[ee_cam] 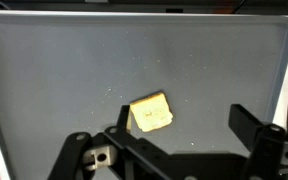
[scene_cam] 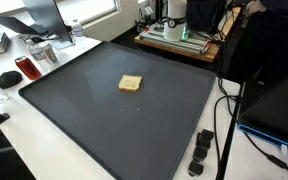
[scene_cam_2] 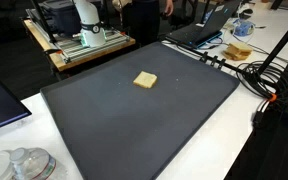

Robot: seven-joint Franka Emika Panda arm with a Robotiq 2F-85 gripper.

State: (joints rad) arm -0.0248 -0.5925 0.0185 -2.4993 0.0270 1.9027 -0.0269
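Note:
A small yellow square piece, like a slice of toast, lies flat on a large dark grey mat. It shows near the mat's middle in both exterior views. My gripper shows only in the wrist view. It is open and empty, well above the mat. The yellow piece sits just inside its left finger in that view. The robot's white base stands beyond the mat's far edge; the arm itself is out of frame in both exterior views.
A red drinks can, a black mouse and plastic bottles sit beside one edge of the mat. Black clamps and cables lie at another edge. A laptop and plastic bottles stand off the mat.

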